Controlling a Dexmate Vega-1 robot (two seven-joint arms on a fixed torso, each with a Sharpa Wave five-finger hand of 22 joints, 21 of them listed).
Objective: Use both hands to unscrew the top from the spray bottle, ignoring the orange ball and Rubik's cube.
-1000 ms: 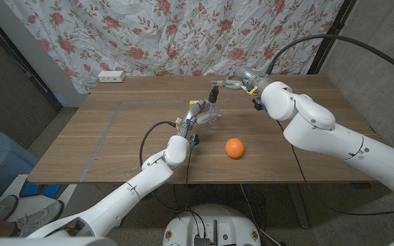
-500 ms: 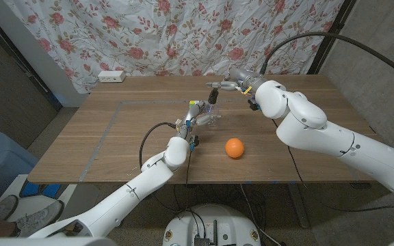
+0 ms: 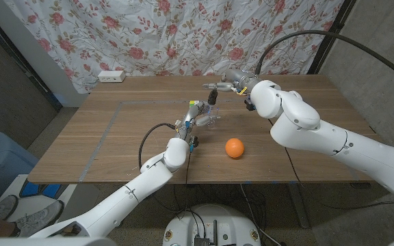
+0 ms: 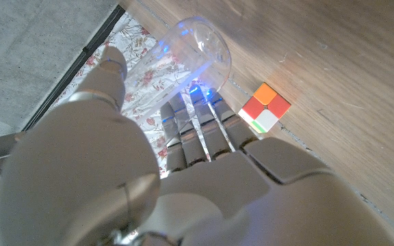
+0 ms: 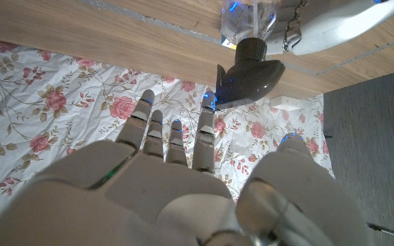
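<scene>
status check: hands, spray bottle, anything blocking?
Left hand grips clear spray bottle. Right hand open, short of black spray top, top still on. Orange ball and Rubik's cube aside, not blocking.

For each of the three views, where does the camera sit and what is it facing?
Head view: on the robot's head, looking down over both arms at the table and orange ball.
Left wrist view: behind the left hand, facing the clear bottle and Rubik's cube.
Right wrist view: behind the right hand, facing the spray top.
Both wrist views show the bottle.

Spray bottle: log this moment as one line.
left hand holds spray bottle | right hand open at top | top still on
</scene>
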